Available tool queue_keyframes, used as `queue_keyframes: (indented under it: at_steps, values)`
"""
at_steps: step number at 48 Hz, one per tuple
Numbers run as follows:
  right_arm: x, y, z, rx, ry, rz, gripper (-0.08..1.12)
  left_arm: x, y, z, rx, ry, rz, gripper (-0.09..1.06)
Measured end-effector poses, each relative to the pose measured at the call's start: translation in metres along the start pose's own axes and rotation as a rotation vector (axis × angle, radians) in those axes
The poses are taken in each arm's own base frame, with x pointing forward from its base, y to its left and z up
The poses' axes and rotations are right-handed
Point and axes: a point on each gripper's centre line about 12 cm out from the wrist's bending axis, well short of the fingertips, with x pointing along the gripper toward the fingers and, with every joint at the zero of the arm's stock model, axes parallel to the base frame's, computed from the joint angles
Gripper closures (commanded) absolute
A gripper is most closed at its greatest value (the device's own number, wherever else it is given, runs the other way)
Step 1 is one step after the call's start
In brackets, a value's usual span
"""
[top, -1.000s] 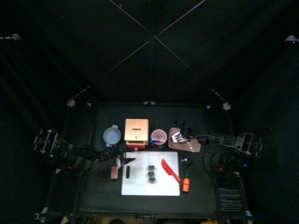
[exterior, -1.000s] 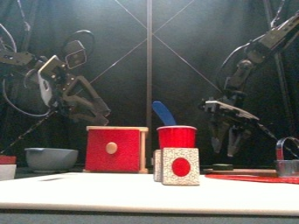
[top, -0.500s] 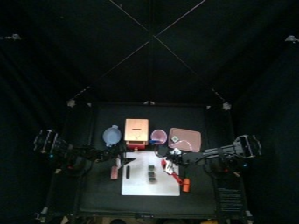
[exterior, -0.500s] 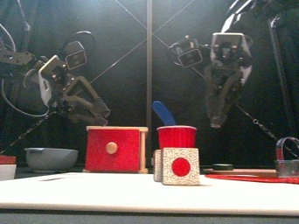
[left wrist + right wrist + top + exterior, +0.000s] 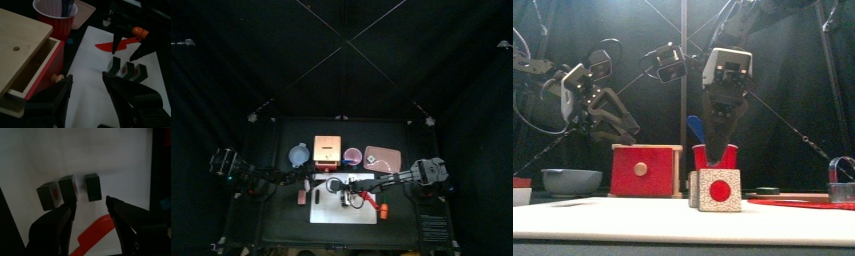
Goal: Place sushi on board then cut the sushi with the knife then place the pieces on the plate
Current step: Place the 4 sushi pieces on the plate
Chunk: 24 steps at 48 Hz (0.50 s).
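The sushi roll (image 5: 67,189) lies on the white board (image 5: 345,213) as three dark green blocks, one a little apart from the other two. In the front view its end (image 5: 716,190) shows white with a red centre. My right gripper (image 5: 718,152) hangs open just above the blocks, holding nothing. The red knife (image 5: 366,194) lies on the board beside the sushi. My left gripper (image 5: 90,95) stands open and empty over the board's left part. The pink plate (image 5: 382,158) sits back right.
A wooden box (image 5: 329,149) with a red drawer front (image 5: 643,171) stands behind the board. Beside it is a red cup (image 5: 352,155) holding a blue knife (image 5: 698,128). A blue-grey bowl (image 5: 569,181) is at the left, a metal cutter (image 5: 843,168) far right.
My right arm has swung in from the table's right side to above the sushi on the board, its jaws still open. The left arm has stayed where it was.
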Motion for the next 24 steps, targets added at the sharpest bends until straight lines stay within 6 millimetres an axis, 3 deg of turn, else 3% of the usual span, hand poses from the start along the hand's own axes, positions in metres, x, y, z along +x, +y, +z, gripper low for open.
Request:
queue_keyframes:
  at_steps: [13, 24]
  values:
    - [0.009, -0.017, 0.009, 0.014, -0.010, -0.002, 0.19, 0.000, 0.001, 0.000, -0.014, 0.000, 0.009, 0.10]
    - [0.010, -0.016, 0.010, 0.026, -0.013, 0.011, 0.19, -0.001, 0.003, -0.003, -0.013, 0.009, 0.014, 0.10]
